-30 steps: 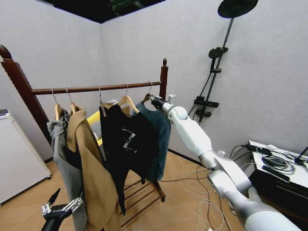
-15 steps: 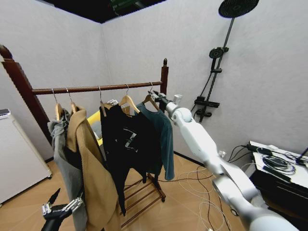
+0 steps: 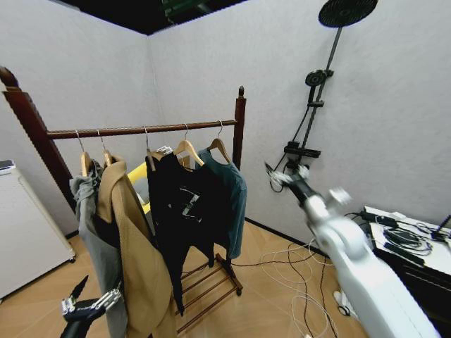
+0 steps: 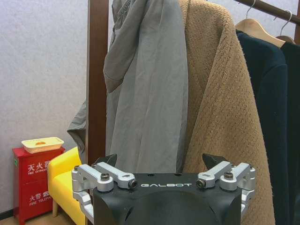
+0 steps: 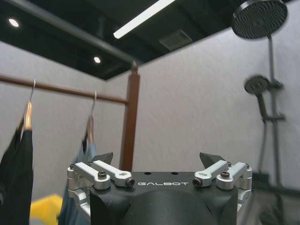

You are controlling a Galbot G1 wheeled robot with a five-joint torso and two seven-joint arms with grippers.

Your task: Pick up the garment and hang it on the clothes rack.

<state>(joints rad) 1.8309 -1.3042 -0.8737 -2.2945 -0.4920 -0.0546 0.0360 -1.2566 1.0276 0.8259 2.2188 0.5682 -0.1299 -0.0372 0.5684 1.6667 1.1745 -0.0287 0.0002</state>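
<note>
**Right arm drawn back from the rack, garment hanging on the bar**

The right gripper (image 3: 280, 174) has come away from the hanger's hook, where it was half a second ago, and is now well apart from the clothes rack (image 3: 240, 120), in front of the black shower stand (image 3: 312, 105). Its two fingers stand apart with nothing between them, as its own wrist view shows (image 5: 158, 161).

Nearest to the camera, at the lower left, the left gripper (image 3: 79, 296) hangs low beside the hem of the tan coat (image 3: 134, 246), fingers spread and empty (image 4: 159, 161). On the black body of both grippers the word "GALBOT" can be read.

On the bar of the rack, from its left end: a grey hooded jacket (image 3: 88, 211), the tan coat, a black printed T-shirt (image 3: 184, 204), then the garment (image 3: 231, 190) on its wooden hanger (image 3: 217, 146), last in the row, at the bar's right end just beside the right post.

Behind the left post, the left wrist view shows a yellow seat (image 4: 65, 180) and a red fire extinguisher box (image 4: 30, 187), with Chinese characters and "FIRE EXTINGUISHER" on it. On the box top lies a shallow pale tray (image 4: 42, 144); something orange is in it, too small to tell what.
</note>
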